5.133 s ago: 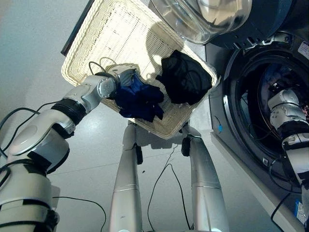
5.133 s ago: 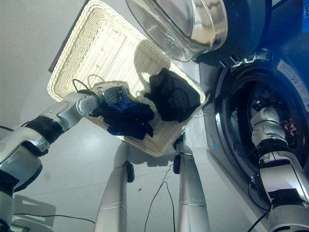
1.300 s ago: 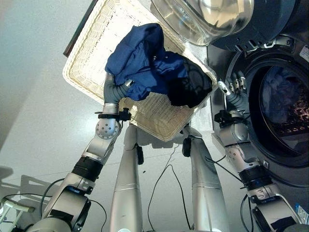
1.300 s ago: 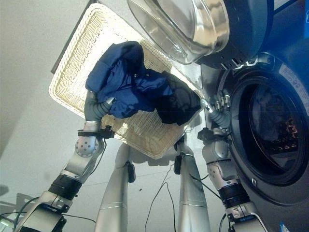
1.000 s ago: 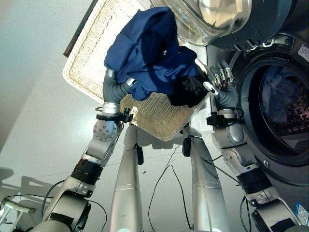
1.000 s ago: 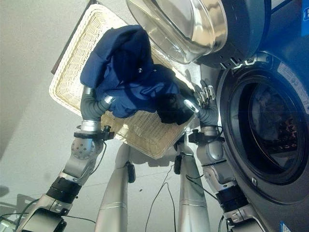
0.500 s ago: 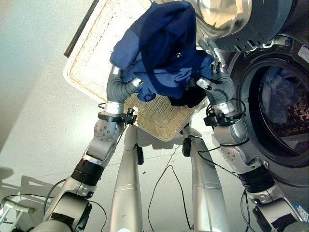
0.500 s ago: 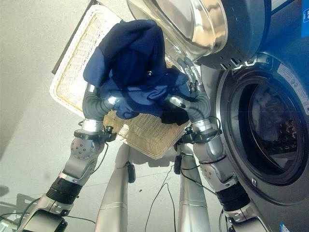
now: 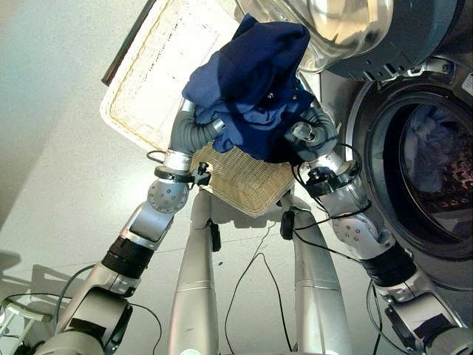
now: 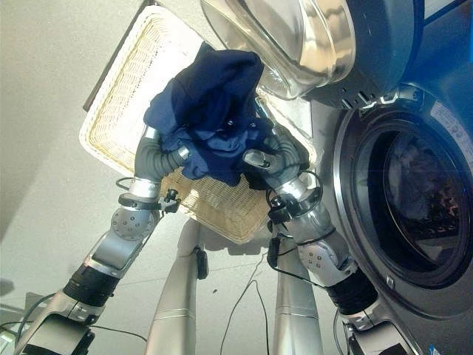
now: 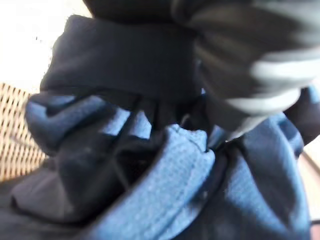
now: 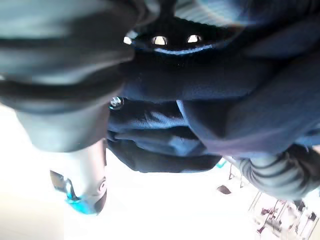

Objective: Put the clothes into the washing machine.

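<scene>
Left eye view: a bunched dark navy-blue fabric garment [image 9: 255, 81] is held up between the two hands, above the near right corner of a cream woven wicker basket [image 9: 159, 81] and just left of the washing machine opening. The cloth hangs in folds with a lighter blue inner layer showing. A second, black garment [image 9: 284, 154] lies in the basket corner, just under the raised bundle.

The left hand [image 9: 211, 129] comes up from the lower left and goes into the underside of the bundle; cloth drapes over it. Left wrist view: navy folds [image 11: 165, 185] lie close against the hand, but the fingers are blurred, so I cannot tell whether they are curled or straight.

The right hand [image 9: 309, 134] meets the bundle from the right side, its dark ribbed cover against the cloth. Right wrist view: a silver finger with a dark tip [image 12: 82, 165] shows beside the navy cloth [image 12: 210, 115]; the rest is blurred, and its grip cannot be told.

The front-loading grey washing machine [image 10: 436, 133] stands at right with its round drum opening [image 9: 432, 177] exposed; pale blue cloth [image 9: 423, 151] lies inside the drum. The glass-bowl door [image 9: 332, 26] is swung open above the basket. The basket rests raised above the pale floor [image 9: 52, 185].
</scene>
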Controlling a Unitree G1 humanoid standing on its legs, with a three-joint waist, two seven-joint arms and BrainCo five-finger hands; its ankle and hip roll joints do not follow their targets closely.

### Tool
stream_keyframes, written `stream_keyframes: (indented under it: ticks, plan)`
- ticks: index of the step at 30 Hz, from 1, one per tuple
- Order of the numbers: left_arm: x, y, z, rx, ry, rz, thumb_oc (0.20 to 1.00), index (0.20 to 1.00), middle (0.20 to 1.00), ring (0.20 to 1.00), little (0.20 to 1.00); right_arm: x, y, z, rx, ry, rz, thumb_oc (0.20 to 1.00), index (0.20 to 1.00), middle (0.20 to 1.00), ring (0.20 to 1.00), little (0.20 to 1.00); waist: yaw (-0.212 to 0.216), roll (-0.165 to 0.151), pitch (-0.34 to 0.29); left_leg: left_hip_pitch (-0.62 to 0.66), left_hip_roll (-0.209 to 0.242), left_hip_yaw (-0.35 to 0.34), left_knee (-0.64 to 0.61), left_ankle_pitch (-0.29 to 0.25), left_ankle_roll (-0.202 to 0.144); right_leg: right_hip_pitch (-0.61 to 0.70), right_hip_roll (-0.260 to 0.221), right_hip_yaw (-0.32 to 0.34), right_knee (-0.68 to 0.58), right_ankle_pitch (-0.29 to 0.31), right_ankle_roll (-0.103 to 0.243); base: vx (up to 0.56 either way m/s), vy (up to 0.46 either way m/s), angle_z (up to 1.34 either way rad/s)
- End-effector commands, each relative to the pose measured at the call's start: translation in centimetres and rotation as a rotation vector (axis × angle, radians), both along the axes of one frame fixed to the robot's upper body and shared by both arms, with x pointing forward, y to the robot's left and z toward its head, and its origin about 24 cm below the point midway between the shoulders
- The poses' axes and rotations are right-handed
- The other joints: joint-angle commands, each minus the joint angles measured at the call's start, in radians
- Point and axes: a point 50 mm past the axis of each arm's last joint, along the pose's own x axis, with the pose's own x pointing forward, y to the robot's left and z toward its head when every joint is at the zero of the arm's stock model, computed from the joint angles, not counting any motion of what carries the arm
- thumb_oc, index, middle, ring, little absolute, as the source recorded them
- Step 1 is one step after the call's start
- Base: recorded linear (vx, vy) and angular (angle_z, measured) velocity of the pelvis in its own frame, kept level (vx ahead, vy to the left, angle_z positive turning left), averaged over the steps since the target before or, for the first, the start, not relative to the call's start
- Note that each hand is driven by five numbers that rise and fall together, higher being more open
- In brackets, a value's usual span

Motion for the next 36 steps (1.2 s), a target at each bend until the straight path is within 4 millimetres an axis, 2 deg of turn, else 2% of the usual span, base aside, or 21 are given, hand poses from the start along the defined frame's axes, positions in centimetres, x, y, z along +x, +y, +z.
stream_keyframes:
  ticks: [1, 8, 14, 15, 17, 18, 29, 35, 36]
  plan:
    - [-1.5, -3.1, 1.6, 0.175, -0.158, -0.093, 0.200, 0.200, 0.200, 0.200, 0.200, -3.1, 1.8, 2.3, 0.057, -0.152, 0.156, 1.000, 1.000, 1.000, 1.000, 1.000, -0.018, -0.006, -0.019, -0.015, -0.060, 0.032, 0.138, -0.121, 0.006, 0.094, 0.042, -0.062, -0.379, 0.315, 0.109, 0.00, 0.000, 0.00]
    - [-1.9, -5.0, 1.4, 0.303, -0.177, -0.152, 0.200, 0.200, 0.200, 0.200, 0.200, -2.9, 1.9, 2.3, 0.100, -0.131, 0.177, 1.000, 1.000, 1.000, 1.000, 1.000, -0.026, -0.007, -0.019, -0.015, -0.058, 0.044, 0.141, -0.121, 0.006, 0.090, 0.043, -0.058, -0.379, 0.319, 0.113, 0.00, 0.000, 0.00]
    - [-2.4, -6.4, 1.4, 0.434, -0.262, -0.166, 0.200, 0.200, 0.200, 0.200, 0.200, -2.8, 2.1, 2.3, 0.109, -0.092, 0.220, 1.000, 1.000, 1.000, 1.000, 1.000, -0.034, -0.010, -0.019, -0.015, -0.055, 0.051, 0.135, -0.118, 0.005, 0.087, 0.044, -0.056, -0.387, 0.328, 0.117, 0.00, 0.000, 0.00]
    - [-2.4, -6.5, 1.4, 0.448, -0.269, -0.168, 0.200, 0.200, 0.200, 0.200, 0.200, -2.8, 2.1, 2.3, 0.111, -0.089, 0.224, 0.931, 0.931, 0.931, 0.931, 0.931, -0.034, -0.011, -0.019, -0.014, -0.055, 0.051, 0.134, -0.118, 0.005, 0.087, 0.044, -0.055, -0.388, 0.328, 0.118, 0.00, 0.000, 0.00]
    - [-2.6, -6.9, 1.3, 0.499, -0.291, -0.179, 0.200, 0.200, 0.200, 0.200, 0.200, -2.7, 2.1, 2.3, 0.118, -0.090, 0.227, 0.473, 0.473, 0.473, 0.473, 0.473, -0.036, -0.012, -0.019, -0.015, -0.055, 0.052, 0.133, -0.118, 0.004, 0.087, 0.043, -0.055, -0.390, 0.329, 0.119, 0.00, 0.000, 0.00]
    - [-2.7, -7.2, 1.3, 0.525, -0.301, -0.181, 0.200, 0.200, 0.200, 0.200, 0.200, -2.7, 2.1, 2.3, 0.125, -0.088, 0.237, 0.200, 0.200, 0.200, 0.200, 0.200, -0.036, -0.013, -0.019, -0.014, -0.055, 0.052, 0.133, -0.118, 0.003, 0.088, 0.044, -0.055, -0.393, 0.331, 0.119, 0.00, 0.000, 0.00]
    - [-2.3, -8.1, 1.1, 0.719, -0.345, -0.133, 0.200, 0.200, 0.200, 0.200, 0.200, -2.7, 2.1, 2.3, 0.135, -0.098, 0.269, 0.200, 0.200, 0.200, 0.200, 0.200, -0.046, -0.017, -0.019, -0.011, -0.049, 0.056, 0.128, -0.115, -0.001, 0.087, 0.041, -0.052, -0.400, 0.340, 0.125, 0.00, 0.000, 0.00]
    - [-1.7, -7.8, 1.0, 0.719, -0.327, -0.093, 0.200, 0.200, 0.200, 0.200, 0.200, -2.6, 2.1, 2.3, 0.153, -0.087, 0.286, 0.200, 0.200, 0.200, 0.200, 0.200, -0.045, -0.017, -0.019, -0.013, -0.046, 0.055, 0.126, -0.113, -0.003, 0.085, 0.040, -0.050, -0.402, 0.341, 0.126, 0.00, 0.000, 0.00]
    - [-1.4, -7.5, 1.0, 0.679, -0.305, -0.069, 0.329, 0.329, 0.329, 0.329, 0.329, -2.5, 2.1, 2.3, 0.162, -0.076, 0.290, 0.200, 0.200, 0.200, 0.200, 0.200, -0.044, -0.016, -0.019, -0.013, -0.047, 0.053, 0.125, -0.113, -0.004, 0.085, 0.041, -0.050, -0.403, 0.342, 0.126, 0.00, 0.000, 0.00]
